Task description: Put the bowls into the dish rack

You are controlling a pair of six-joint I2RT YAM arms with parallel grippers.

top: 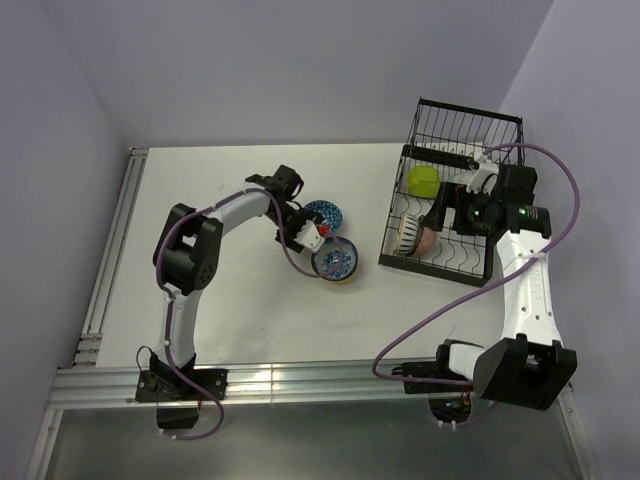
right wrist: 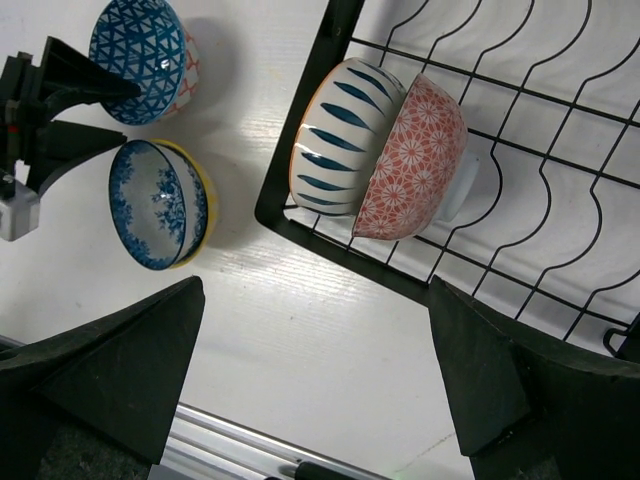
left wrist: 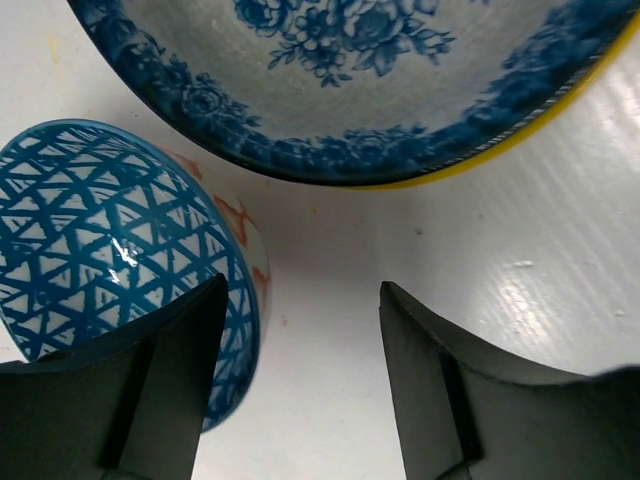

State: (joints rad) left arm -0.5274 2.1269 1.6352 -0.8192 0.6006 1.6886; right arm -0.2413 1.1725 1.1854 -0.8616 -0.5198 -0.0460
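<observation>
Two bowls stand on the white table. One is the blue triangle-patterned bowl (top: pixel 325 213) (left wrist: pixel 110 240) (right wrist: pixel 140 45). The other is the blue floral bowl with a yellow outside (top: pixel 336 260) (left wrist: pixel 350 80) (right wrist: pixel 160 205). My left gripper (top: pixel 317 235) (left wrist: pixel 302 290) is open and low between them. Its left finger stands over the triangle bowl's inside and its right finger outside the rim, touching nothing. The black wire dish rack (top: pixel 430 270) (right wrist: pixel 328 60) holds a striped bowl (right wrist: pixel 340 140), a red-patterned bowl (right wrist: pixel 415 160) and a green bowl (top: pixel 423 180). My right gripper (top: pixel 437 215) (right wrist: pixel 320 370) hovers open above the rack.
The rack's taller basket section (top: pixel 470 125) is at the far end. An aluminium rail (top: pixel 110 240) runs along the table's left edge, and another (top: pixel 300 380) along the near edge. A purple cable (top: pixel 430 320) loops from the right arm over the table.
</observation>
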